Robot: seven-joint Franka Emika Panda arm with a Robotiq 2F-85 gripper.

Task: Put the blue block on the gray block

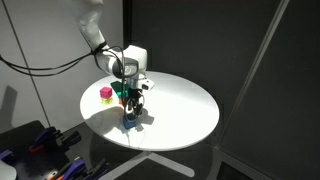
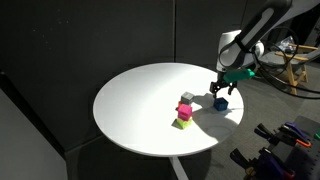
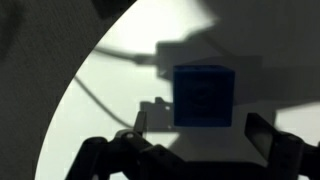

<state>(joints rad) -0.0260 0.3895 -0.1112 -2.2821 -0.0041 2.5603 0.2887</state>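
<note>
Setting: round white table (image 2: pixel 130 110) in a dark-walled room, seen in both exterior views.
Arm: white robot arm (image 1: pixel 92 35) bends down over the part of the table near its rim.
Gripper: the gripper (image 2: pixel 222 91) hangs just above the blue block with its jaws spread wide, grasping nothing. In the wrist view its two dark fingers (image 3: pixel 135 135) stand far apart along the bottom edge.
Blue block: the blue block (image 2: pixel 221 102) rests flat on the table near the rim, under the gripper. In the wrist view it lies between the lines of the two fingers, just beyond their tips, touching neither.
Gray block: the gray block (image 2: pixel 187 98) sits nearer the table's middle, apart from the blue block.
Neighbours: a magenta cube (image 2: pixel 185 110) and a yellow-green block (image 2: pixel 183 122) stand near the gray block. They are stacked, the magenta cube on the yellow-green block.
Light: the gripper casts dark shadows across the white surface around the blue block.
</note>
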